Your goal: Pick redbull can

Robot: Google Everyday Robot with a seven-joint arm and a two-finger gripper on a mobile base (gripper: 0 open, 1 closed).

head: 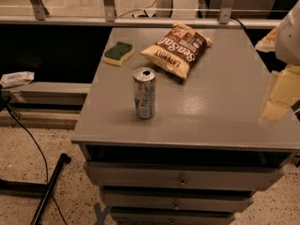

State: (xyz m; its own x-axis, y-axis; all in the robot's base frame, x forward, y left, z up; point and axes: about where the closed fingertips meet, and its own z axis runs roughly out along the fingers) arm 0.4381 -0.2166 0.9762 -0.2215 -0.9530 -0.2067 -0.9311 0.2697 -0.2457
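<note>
The redbull can stands upright on the grey cabinet top, left of its middle and towards the front. It is slim, silver and blue, with a round silver top. My gripper shows as pale cream and white parts at the right edge of the view, above the right side of the cabinet top. It is well to the right of the can and holds nothing that I can see.
A brown-and-cream chip bag lies behind the can. A green-and-yellow sponge lies at the back left. The cabinet has drawers below. A railing runs behind. A black stand and cable are on the floor at left.
</note>
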